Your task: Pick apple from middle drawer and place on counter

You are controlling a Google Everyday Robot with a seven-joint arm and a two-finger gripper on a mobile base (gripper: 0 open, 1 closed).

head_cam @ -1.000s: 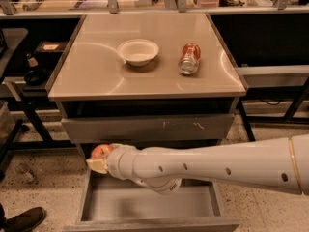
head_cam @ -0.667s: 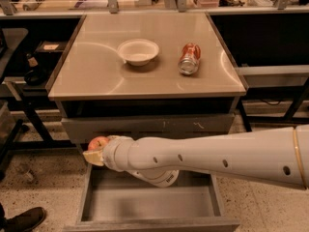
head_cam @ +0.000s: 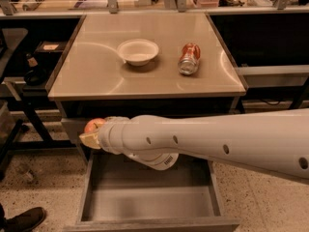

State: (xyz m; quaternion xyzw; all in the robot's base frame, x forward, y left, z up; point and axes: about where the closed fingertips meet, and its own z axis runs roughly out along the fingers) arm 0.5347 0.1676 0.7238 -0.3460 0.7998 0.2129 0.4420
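Observation:
The apple [head_cam: 93,125] is small and red-orange, held at the tip of my gripper [head_cam: 91,133], above the left side of the open middle drawer [head_cam: 149,202] and in front of the cabinet, below the counter's front edge. My white arm reaches in from the right and hides most of the gripper. The drawer's flat grey floor shows bare. The beige glossy counter [head_cam: 96,71] is above and behind the apple.
A white bowl [head_cam: 138,51] and a red-and-silver soda can [head_cam: 189,58] lying on its side sit on the counter. Dark shelving stands on both sides of the cabinet. A shoe [head_cam: 24,220] is on the floor at the lower left.
My gripper with the apple has moved upward and a little left, rising from over the drawer toward the cabinet's left front.

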